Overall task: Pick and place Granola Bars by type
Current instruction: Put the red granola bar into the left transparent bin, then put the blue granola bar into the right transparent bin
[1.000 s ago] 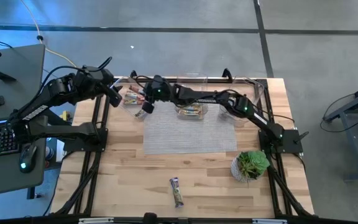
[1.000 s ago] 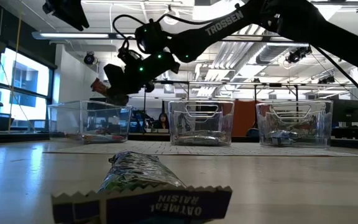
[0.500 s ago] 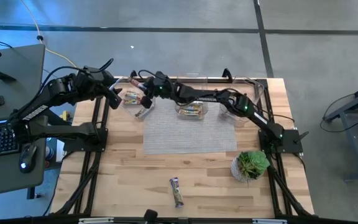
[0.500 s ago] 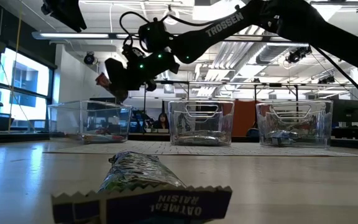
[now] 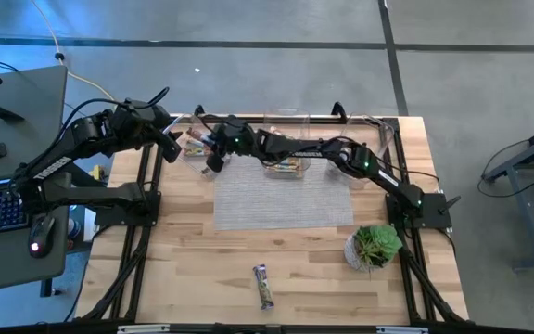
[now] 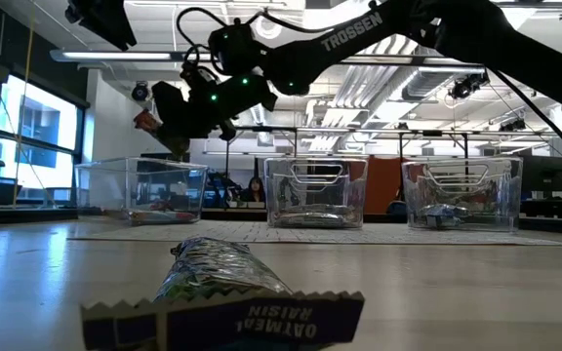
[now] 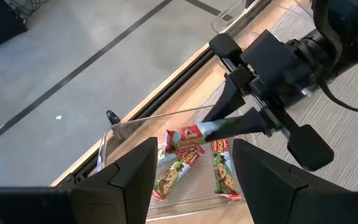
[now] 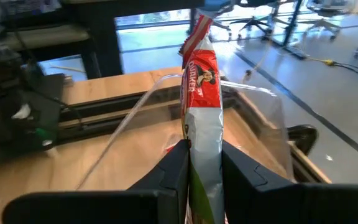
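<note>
My right gripper [image 5: 213, 153] reaches across from the table's right side and hangs over the left clear bin [image 5: 189, 147], shut on a red-and-green granola bar [image 8: 201, 93]. Several red-green bars [image 7: 174, 177] lie flat on that bin's floor. A purple-and-silver bar [image 5: 263, 286] lies flat on the wood near the table's near edge and fills the foreground of the low view [image 6: 224, 291]. My left gripper [image 7: 194, 186] waits open, high beside the left bin at the table's left far corner [image 5: 169, 139]. My right gripper pinches the granola bar between its two fingers [image 8: 174, 169], on the wrapper's green-and-silver part [image 8: 199, 180]. The red end [image 7: 183, 139] sticks out beyond the fingertips. The fingers come from the table's right, slanting down. The bar is lifted clear above the left bin [image 6: 148, 122].
Three clear bins stand in a row along the far edge: left [image 6: 140, 190], middle [image 6: 315, 191] and right [image 6: 461, 193], behind a grey mat [image 5: 281, 199]. A small potted plant [image 5: 375, 245] sits near the right arm's base. Bare wood lies between the mat and the near edge.
My right gripper has barely moved, holding the bar above the left bin. The bar has stayed pinched, its red end foremost. The left arm has kept still.
</note>
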Controlling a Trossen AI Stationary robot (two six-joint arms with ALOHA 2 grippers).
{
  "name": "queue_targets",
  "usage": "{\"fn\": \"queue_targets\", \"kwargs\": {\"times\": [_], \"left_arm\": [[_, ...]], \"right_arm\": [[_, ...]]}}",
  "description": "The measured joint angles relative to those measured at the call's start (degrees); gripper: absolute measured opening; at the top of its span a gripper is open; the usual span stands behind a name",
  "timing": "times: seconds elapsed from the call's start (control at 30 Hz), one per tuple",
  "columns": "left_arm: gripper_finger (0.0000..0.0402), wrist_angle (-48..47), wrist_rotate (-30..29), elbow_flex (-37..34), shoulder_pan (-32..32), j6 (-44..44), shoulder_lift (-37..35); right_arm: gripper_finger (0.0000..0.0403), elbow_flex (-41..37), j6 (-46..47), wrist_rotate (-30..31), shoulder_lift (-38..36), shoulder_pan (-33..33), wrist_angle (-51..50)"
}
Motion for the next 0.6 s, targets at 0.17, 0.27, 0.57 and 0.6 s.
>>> {"fn": "queue_targets", "kwargs": {"times": [0.17, 0.27, 0.57, 0.6], "left_arm": [[0.0205, 0.0, 0.0, 0.0, 0.02, 0.0, 0.0], [0.0205, 0.0, 0.0, 0.0, 0.02, 0.0, 0.0], [0.0205, 0.0, 0.02, 0.0, 0.0, 0.0, 0.0], [0.0205, 0.02, 0.02, 0.0, 0.01, 0.0, 0.0]], "right_arm": [[0.006, 0.0, 3.6, 1.4, 0.0, -0.4, -0.4], [0.0065, -1.07, 3.65, -0.19, -0.1, -0.55, 0.42], [0.0118, -6.92, 3.57, -3.15, -0.11, -0.46, 7.49], [0.0121, -7.52, 3.51, -3.21, -0.11, -0.46, 8.81]]}}
